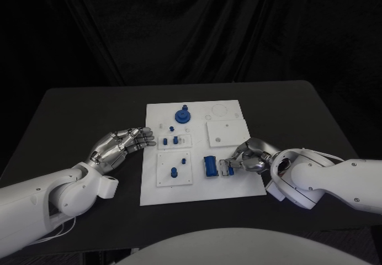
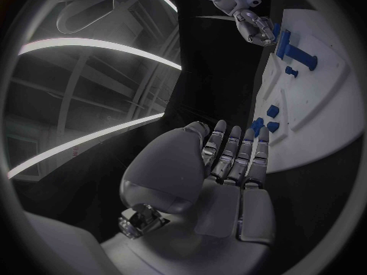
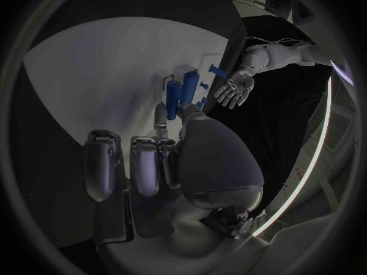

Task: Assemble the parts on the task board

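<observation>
Seen from the head camera: a black table (image 1: 79, 110) bearing the white task board (image 1: 231, 190) at its middle, against a dark curtain (image 1: 191, 38).

On the board's far end, a round blue gear-like part (image 1: 183, 116) lying flat, beside faint circular outlines. Just right of centre, a bare square white plate (image 1: 228, 133). Left of that, a small white plate holding short blue pegs (image 1: 170, 141). Nearer the robot, another white plate carrying a small blue pin (image 1: 182, 161) and a blue T-shaped piece (image 1: 172, 173).

At the board's right side, the right hand (image 1: 248, 157), fingers curled inward, fingertips pressed against a small blue part (image 1: 225, 168) just beside a long blue block (image 1: 210, 165) lying flat on the board. In the right wrist view, thumb and a finger closed round the small blue part (image 3: 184, 110), with the long block (image 3: 174, 92) alongside, touching or nearly so. Whether the small part is lifted clear of the board cannot be told.

Off the board's left edge, the left hand (image 1: 121, 144), palm up, fingers loosely bent and apart, holding nothing, fingertips near the board's rim by the peg plate. In the left wrist view, the same hand (image 2: 229, 165) flat and released, fingers side by side pointing towards the board (image 2: 314, 140), with small blue pegs (image 2: 272, 111) just beyond the fingertips and the right hand (image 2: 248, 18) at the far side.
</observation>
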